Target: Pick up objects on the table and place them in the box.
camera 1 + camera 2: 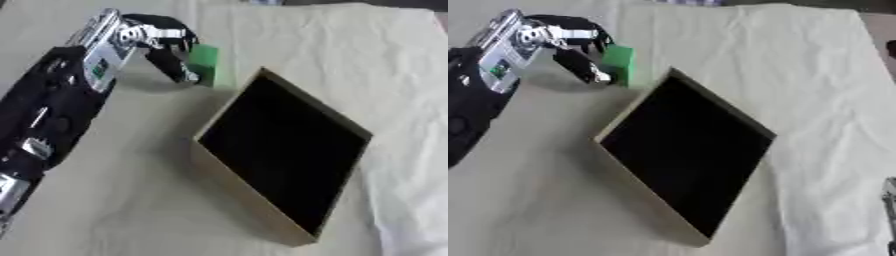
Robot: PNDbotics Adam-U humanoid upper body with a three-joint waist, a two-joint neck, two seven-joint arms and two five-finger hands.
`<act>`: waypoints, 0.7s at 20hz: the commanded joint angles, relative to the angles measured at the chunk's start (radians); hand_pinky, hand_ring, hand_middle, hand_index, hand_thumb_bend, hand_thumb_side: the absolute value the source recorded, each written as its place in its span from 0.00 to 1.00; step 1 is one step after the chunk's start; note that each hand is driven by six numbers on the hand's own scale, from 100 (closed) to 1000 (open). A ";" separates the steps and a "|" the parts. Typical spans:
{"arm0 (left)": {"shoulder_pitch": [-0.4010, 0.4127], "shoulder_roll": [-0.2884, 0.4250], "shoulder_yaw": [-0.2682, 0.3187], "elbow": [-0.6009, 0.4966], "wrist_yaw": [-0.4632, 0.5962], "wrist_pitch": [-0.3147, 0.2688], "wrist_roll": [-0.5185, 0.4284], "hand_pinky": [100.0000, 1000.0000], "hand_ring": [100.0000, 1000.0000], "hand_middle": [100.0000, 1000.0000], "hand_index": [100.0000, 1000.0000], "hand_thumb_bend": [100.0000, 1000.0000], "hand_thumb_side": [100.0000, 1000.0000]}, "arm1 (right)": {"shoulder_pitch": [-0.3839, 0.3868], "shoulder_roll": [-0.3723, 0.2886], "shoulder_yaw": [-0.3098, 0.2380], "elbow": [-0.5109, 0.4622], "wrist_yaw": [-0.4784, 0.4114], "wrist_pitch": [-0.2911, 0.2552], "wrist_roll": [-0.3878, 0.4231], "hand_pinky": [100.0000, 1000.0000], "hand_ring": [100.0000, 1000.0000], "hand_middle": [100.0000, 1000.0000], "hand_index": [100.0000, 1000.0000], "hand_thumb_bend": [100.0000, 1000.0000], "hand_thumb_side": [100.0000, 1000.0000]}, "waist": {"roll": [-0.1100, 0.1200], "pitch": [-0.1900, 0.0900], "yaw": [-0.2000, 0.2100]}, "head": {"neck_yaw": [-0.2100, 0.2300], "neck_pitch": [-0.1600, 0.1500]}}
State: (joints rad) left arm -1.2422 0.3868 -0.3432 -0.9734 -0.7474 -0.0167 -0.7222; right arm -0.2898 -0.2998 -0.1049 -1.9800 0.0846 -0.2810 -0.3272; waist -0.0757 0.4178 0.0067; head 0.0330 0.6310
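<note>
Table under wrinkled cream cloth

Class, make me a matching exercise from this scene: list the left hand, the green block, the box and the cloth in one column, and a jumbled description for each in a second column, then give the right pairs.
Column one:
1. left hand
2. green block
3. box
4. cloth

Column two:
A. open-topped, dark inside, tan walls
B. pale and wrinkled, covering the table
C. small, standing to the left of the box's far corner
D. black and silver, fingers curled at the block

Right pairs: 1-D, 2-C, 3-A, 4-B
</note>
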 commanded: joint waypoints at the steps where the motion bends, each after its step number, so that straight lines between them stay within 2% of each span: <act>1: -0.015 0.001 -0.001 -0.016 0.019 0.010 0.006 0.67 0.78 0.71 0.74 0.11 0.34 | -0.003 -0.010 -0.007 -0.020 -0.006 0.005 -0.003 0.66 0.60 0.52 0.81 0.00 0.83 | 0.001 -0.022 -0.002 | 0.002 -0.007; 3: -0.015 0.002 -0.003 -0.023 0.024 0.016 0.007 0.64 0.76 0.69 0.72 0.06 0.29 | -0.002 -0.010 -0.008 -0.020 -0.005 0.007 -0.004 0.66 0.60 0.52 0.81 0.00 0.83 | 0.001 -0.024 -0.002 | 0.003 -0.004; 5: -0.018 0.002 -0.003 -0.031 0.028 0.025 0.014 0.61 0.73 0.67 0.70 0.04 0.28 | 0.000 -0.009 -0.008 -0.020 -0.005 0.009 -0.003 0.66 0.60 0.52 0.81 0.00 0.83 | 0.002 -0.027 -0.001 | 0.004 -0.002; 7: -0.020 0.002 -0.002 -0.040 0.034 0.038 0.027 0.57 0.70 0.63 0.66 0.05 0.32 | 0.001 -0.009 -0.008 -0.020 -0.005 0.011 -0.003 0.66 0.60 0.52 0.81 0.00 0.83 | 0.002 -0.030 0.000 | 0.004 -0.001; 8: -0.021 0.003 -0.002 -0.047 0.039 0.047 0.037 0.55 0.68 0.61 0.65 0.01 0.39 | 0.002 -0.009 -0.008 -0.020 -0.005 0.012 -0.003 0.66 0.60 0.52 0.81 0.00 0.84 | 0.003 -0.032 0.000 | 0.004 0.001; 9: -0.022 0.003 0.000 -0.054 0.046 0.056 0.047 0.53 0.66 0.59 0.63 0.03 0.31 | 0.002 -0.009 -0.008 -0.020 -0.006 0.012 -0.003 0.66 0.60 0.52 0.81 0.00 0.83 | 0.003 -0.034 0.000 | 0.004 0.003; 13: -0.029 0.009 0.001 -0.087 0.057 0.095 0.096 0.48 0.61 0.56 0.59 0.00 0.28 | 0.005 -0.011 -0.009 -0.020 -0.006 0.012 -0.002 0.66 0.60 0.52 0.81 0.00 0.83 | 0.006 -0.043 0.002 | 0.002 0.011; 14: -0.030 0.009 0.002 -0.096 0.065 0.103 0.105 0.48 0.61 0.56 0.59 0.00 0.40 | 0.006 -0.011 -0.009 -0.020 -0.006 0.013 -0.001 0.66 0.60 0.52 0.81 0.00 0.83 | 0.006 -0.045 0.003 | 0.001 0.013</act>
State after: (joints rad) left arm -1.2435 0.3831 -0.3476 -1.0422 -0.6916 0.0767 -0.6328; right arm -0.2806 -0.2960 -0.1052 -1.9800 0.0838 -0.2695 -0.3284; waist -0.0725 0.4012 0.0097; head 0.0336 0.6368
